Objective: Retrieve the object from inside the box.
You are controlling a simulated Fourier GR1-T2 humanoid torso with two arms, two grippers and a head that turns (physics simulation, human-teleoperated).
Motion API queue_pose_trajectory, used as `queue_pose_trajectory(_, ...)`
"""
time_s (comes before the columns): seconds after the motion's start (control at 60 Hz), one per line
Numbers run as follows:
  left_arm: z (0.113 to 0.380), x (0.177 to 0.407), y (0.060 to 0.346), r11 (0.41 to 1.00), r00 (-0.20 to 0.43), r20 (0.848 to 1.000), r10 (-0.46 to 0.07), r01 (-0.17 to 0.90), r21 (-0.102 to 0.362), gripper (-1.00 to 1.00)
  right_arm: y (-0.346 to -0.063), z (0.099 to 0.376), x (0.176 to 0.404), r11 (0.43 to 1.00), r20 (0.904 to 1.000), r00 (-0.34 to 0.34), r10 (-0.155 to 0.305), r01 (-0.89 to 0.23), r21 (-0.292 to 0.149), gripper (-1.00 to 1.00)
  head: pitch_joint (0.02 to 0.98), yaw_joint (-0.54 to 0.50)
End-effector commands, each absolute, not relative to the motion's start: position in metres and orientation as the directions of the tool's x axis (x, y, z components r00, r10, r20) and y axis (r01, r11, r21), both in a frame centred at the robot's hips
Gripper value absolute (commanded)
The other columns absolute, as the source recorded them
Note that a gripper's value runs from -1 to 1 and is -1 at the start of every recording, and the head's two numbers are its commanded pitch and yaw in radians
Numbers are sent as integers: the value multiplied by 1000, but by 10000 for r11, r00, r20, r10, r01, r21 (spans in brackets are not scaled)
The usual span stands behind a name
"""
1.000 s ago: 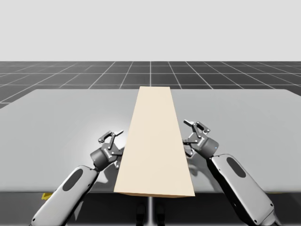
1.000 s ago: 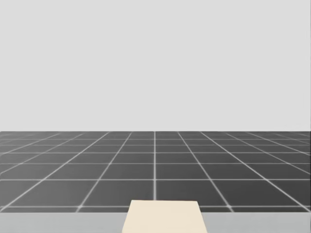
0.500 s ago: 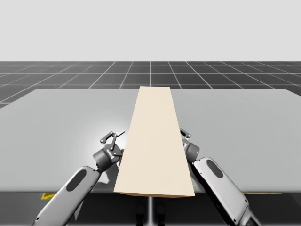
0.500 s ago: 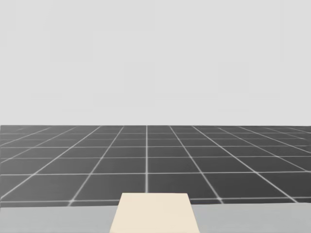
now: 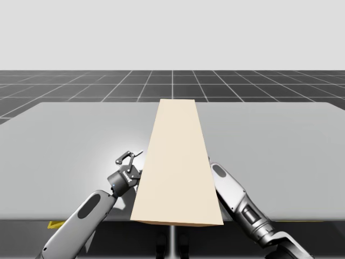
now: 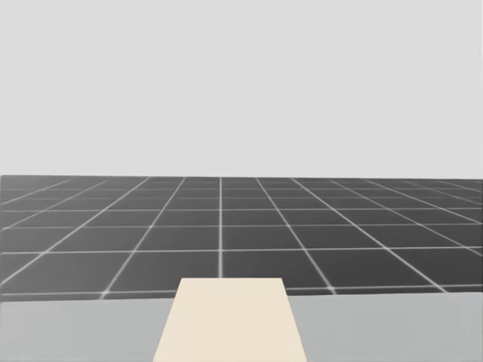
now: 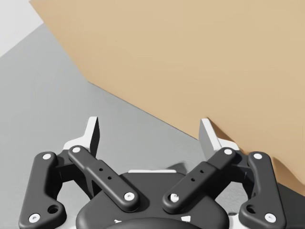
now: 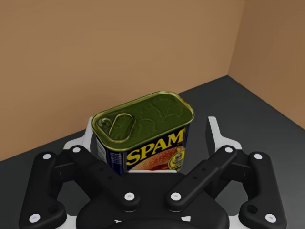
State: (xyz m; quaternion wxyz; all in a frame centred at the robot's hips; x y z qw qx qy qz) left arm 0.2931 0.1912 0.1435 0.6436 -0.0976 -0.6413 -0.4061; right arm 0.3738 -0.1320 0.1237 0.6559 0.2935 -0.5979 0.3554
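Note:
A long tan box (image 5: 177,162) lies down the middle of the table; its top also shows in the head view (image 6: 230,320). My right arm (image 5: 232,189) reaches in at the box's right side, its hand hidden by the box. Inside, a blue rectangular can (image 8: 143,136) with a gold-green lid stands upright between the fingers of my right gripper (image 8: 152,138). That gripper is open, with a gap at one finger (image 8: 214,136). My left gripper (image 5: 129,162) is open beside the box's left wall (image 7: 190,62), holding nothing (image 7: 150,133).
The grey table (image 5: 64,140) spreads wide on both sides of the box. Tan inner walls (image 8: 95,57) close in behind and beside the can, above a dark floor (image 8: 248,109). A dark gridded ground (image 6: 226,226) lies beyond the table.
My right arm has swung in and its gripper has gone inside the box. My left gripper edged closer to the box wall. My head has turned, shifting the head view.

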Motion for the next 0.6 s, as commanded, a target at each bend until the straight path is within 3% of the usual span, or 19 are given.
queue_pose_trajectory(0.017, 135, 285, 185, 5844, -1512, 8978, -4137, 7120, 3892, -1000, -113, 112, 393, 5561, 9864, 551, 1551, -8301, -411, -1000, 165, -58)
queue_pose_trajectory(0.133, 135, 284, 184, 5789, -1563, 8938, -4204, 7123, 3968, -1000, -106, 108, 395, 5593, 9808, 650, 1840, -8274, -501, -1000, 172, -57)
queue_pose_trajectory(0.15, 135, 284, 184, 5784, -1577, 8929, -4217, 7116, 3988, -1000, -106, 107, 394, 5903, 9848, 441, 1678, -8046, -645, -942, 173, -57)
queue_pose_trajectory(0.167, 135, 284, 184, 5785, -1582, 8924, -4225, 7109, 3999, -1000, -105, 106, 393, 5873, 9858, 565, 1580, -8079, -478, -251, 173, -57)
queue_pose_trajectory(0.183, 135, 284, 184, 5785, -1594, 8915, -4240, 7097, 4020, -1000, -106, 105, 391, 5847, 9845, 590, 1653, -8097, -496, 928, 174, -56)
queue_pose_trajectory(0.233, 135, 284, 184, 5774, -1604, 8903, -4262, 7094, 4042, -1000, -106, 105, 388, 5862, 9803, 930, 1743, -8097, -275, 1000, 173, -56)
queue_pose_trajectory(0.383, 134, 284, 184, 5787, -1610, 8893, -4280, 7070, 4065, -1000, -118, 112, 381, 6240, 9751, 1095, 1927, -7806, -357, 1000, 170, -61)
queue_pose_trajectory(0.6, 137, 285, 187, 5957, -1607, 8974, -4108, 6978, 3977, -1000, -187, 138, 351, 7246, 9856, 473, 1626, -6837, -868, 1000, 163, -63)
